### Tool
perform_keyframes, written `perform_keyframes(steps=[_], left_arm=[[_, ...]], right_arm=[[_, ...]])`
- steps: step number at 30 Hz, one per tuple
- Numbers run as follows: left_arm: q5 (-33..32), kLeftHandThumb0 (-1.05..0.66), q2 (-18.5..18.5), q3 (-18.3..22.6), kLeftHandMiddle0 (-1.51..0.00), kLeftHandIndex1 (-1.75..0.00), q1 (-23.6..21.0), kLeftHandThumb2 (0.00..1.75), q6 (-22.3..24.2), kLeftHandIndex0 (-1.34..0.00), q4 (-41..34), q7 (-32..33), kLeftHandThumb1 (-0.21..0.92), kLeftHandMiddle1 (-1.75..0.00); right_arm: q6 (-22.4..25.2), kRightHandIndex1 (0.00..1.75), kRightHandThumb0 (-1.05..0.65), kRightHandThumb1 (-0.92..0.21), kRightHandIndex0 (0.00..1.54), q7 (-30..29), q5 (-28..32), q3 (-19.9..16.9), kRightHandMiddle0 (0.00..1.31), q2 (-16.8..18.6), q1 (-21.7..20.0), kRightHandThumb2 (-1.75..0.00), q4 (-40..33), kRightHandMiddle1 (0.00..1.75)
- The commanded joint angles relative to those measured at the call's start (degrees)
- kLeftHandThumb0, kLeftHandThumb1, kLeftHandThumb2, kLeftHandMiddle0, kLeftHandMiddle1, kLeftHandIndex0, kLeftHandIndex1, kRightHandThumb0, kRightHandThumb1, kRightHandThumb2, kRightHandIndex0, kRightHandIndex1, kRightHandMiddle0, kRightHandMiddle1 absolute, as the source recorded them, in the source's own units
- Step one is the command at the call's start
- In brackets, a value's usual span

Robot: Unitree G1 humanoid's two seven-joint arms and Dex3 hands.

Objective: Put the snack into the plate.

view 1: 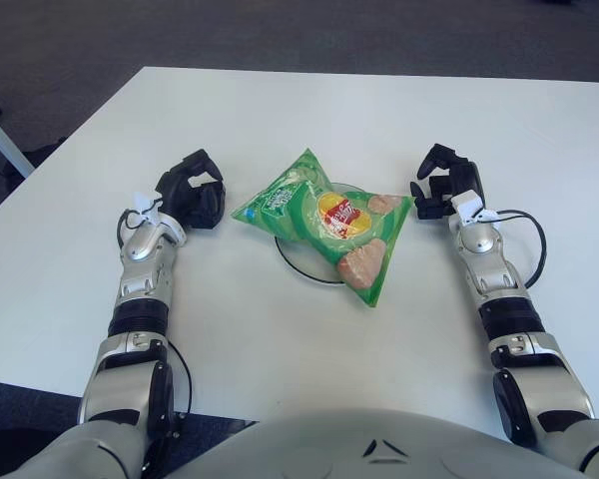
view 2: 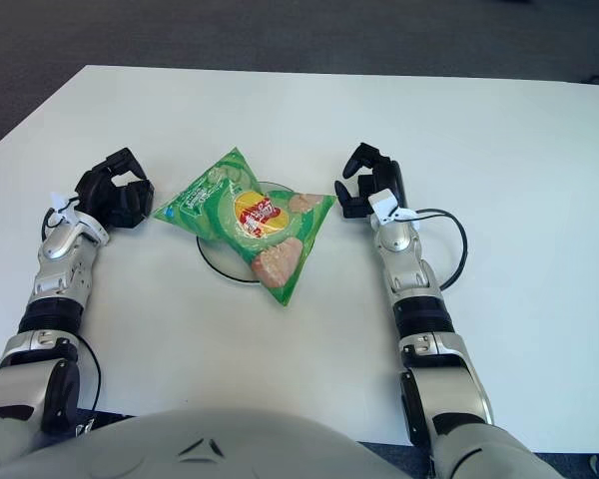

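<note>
Evenly and brightly lit from overhead. Soft, faint shadows only under the crinkled green foil snack bag (view 1: 324,222) on the white matte tabletop (view 1: 309,110). Mild sheen on the bag; focus sharp throughout.
</note>
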Motion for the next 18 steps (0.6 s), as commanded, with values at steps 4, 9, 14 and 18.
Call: perform_keyframes(steps=[4,9,14,18], left_arm=[[1.64,-0.57,-4.1,-1.16,-1.31,-1.75,5.22,1.58,-2.17,-0.79,2.33,2.57,0.1,-1.75],[3.13,-0.57,-6.0,-2.44,-1.32,-1.75,7.12,1.56,-4.53,-0.78,1.16,4.67,0.12,-1.75],[4.12,-0.56,-7.98,-3.44,-1.33,-1.75,8.2,1.54,-7.09,-0.77,0.8,6.75,0.14,-1.75],[4.45,-0.55,-9.04,-4.16,-1.32,-1.75,8.52,1.53,-8.53,-0.76,0.85,7.55,0.14,-1.75]], right_arm=[[0.71,1.75,-0.53,-0.2,1.33,2.39,1.25,-0.66,0.71,-0.34,4.13,-1.46,5.39,1.75],[1.79,1.75,-0.52,-0.23,1.33,4.12,3.83,-2.45,0.69,-0.21,3.15,-1.42,7.2,1.75],[3.32,1.75,-0.51,-0.24,1.33,4.49,6.24,-4.19,0.68,0.46,2.55,-1.41,7.71,1.75],[4.09,1.75,-0.51,-0.25,1.34,4.88,7.49,-5.06,0.67,0.66,2.08,-1.4,8.24,1.75]])
